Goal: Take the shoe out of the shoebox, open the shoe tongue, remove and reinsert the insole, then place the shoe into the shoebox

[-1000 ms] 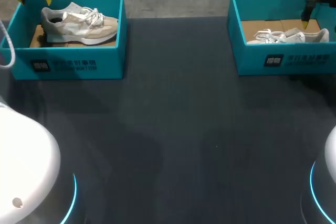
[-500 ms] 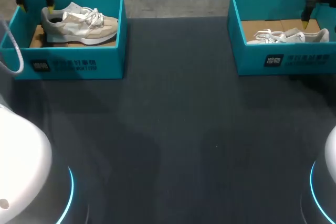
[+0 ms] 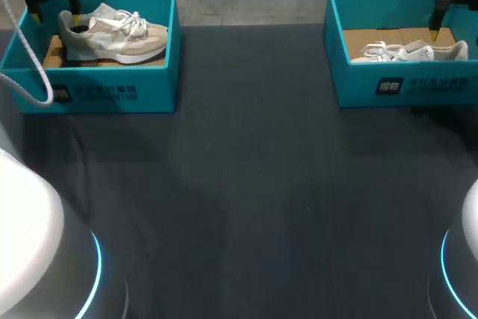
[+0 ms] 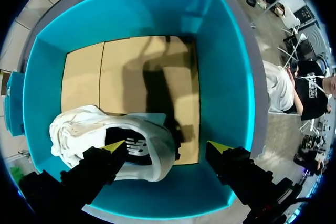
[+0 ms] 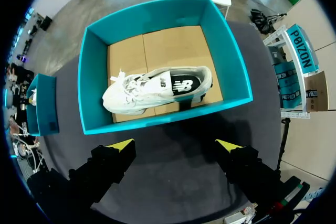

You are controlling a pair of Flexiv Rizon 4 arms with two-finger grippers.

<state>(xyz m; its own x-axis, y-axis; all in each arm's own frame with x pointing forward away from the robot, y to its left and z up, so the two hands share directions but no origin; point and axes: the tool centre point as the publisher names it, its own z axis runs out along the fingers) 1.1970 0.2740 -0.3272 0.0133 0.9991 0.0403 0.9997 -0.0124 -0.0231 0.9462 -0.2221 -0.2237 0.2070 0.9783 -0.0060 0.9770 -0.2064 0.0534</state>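
Note:
A beige and white shoe (image 3: 112, 35) lies in the teal shoebox (image 3: 97, 95) at the table's far left. My left gripper (image 3: 54, 14) hangs open over that shoe's heel end. In the left wrist view the gripper (image 4: 167, 148) is inside the box (image 4: 226, 77). The shoe's heel (image 4: 136, 148) reaches in between the fingers, close to one yellow tip and apart from the other. A white shoe (image 3: 414, 51) lies in the second teal box (image 3: 403, 84) at the far right. My right gripper (image 3: 454, 31) is open above it. From its wrist that gripper (image 5: 176, 144) is well above the shoe (image 5: 152, 90).
Both boxes have brown cardboard floors (image 4: 136, 72). The right box's walls (image 5: 157, 121) stand around its shoe. The dark table (image 3: 246, 184) stretches between and in front of the boxes.
My left gripper has come down and slightly right, toward the heel of the beige shoe in the left box. The right arm has kept still.

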